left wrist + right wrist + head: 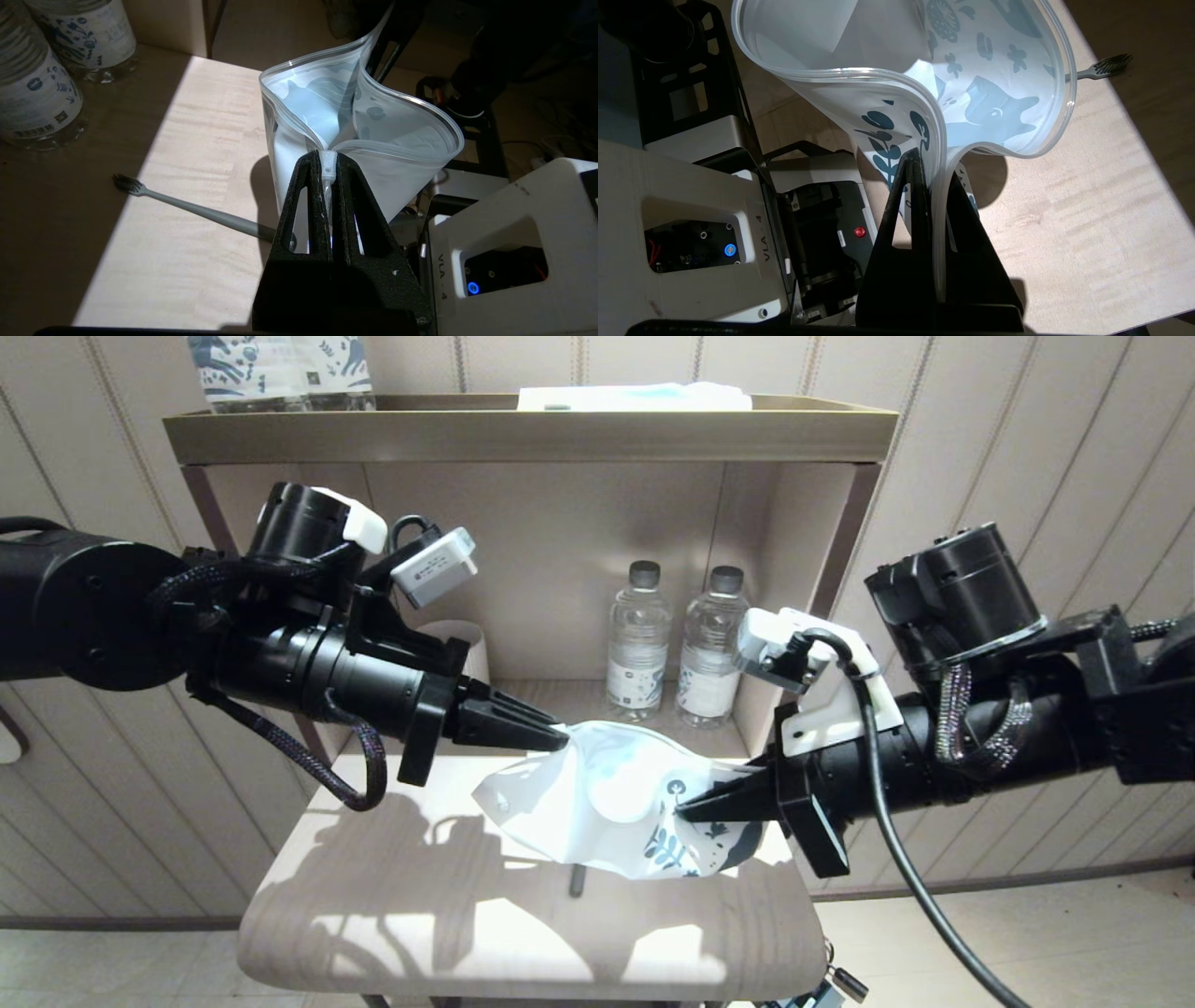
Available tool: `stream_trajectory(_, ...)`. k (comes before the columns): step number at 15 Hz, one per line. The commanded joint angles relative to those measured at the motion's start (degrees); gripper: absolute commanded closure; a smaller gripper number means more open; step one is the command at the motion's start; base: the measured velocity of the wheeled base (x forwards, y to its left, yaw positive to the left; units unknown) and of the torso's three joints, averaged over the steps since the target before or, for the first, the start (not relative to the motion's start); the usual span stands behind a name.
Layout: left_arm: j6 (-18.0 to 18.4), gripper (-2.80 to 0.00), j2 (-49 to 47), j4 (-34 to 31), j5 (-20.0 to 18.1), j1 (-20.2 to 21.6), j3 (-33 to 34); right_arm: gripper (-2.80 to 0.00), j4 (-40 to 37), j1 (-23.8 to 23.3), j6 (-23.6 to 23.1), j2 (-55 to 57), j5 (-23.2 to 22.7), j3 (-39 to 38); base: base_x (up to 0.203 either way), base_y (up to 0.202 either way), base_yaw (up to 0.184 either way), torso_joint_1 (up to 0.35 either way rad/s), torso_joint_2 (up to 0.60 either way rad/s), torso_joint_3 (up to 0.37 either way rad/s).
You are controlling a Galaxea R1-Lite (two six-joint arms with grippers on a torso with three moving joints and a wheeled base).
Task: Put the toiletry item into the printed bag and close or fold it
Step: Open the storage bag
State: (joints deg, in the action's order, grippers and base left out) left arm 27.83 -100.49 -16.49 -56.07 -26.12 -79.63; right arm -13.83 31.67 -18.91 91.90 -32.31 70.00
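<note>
Printed bag [616, 793] held aloft, mouth agape, left gripper [329, 161] pinching its zip slider, right gripper [931, 161] clamping its rim, toothbrush [187, 207] on table [373, 933], "VLA - 4" legible on robot's body housing.

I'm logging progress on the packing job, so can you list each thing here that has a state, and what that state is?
White plastic pouch with blue floral print: lifted off the table, mouth open, nothing seen inside.
Thin grey toothbrush: lying flat on the table, outside the pouch.
Left gripper: shut on the pouch's zip end.
Right gripper: shut on the pouch's rim.
Two clear water bottles: upright, capped.
</note>
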Motion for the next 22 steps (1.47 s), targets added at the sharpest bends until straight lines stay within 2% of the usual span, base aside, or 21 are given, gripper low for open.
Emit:
stream_trajectory(1,0.1,0.0,-0.8,1.1,0.1,0.0,0.8,0.0,0.1,0.1,-0.2,1.5,-0.2,0.2,0.0,0.0,0.0,0.0,0.0,0.0)
stream_trajectory(22,-0.2,0.0,-2.0,1.2,0.3,0.1,0.0,0.0,0.6,-0.8,-0.3,-0.8,-0.3,-0.8,0.0,0.0,0.0,0.0,0.0,0.0)
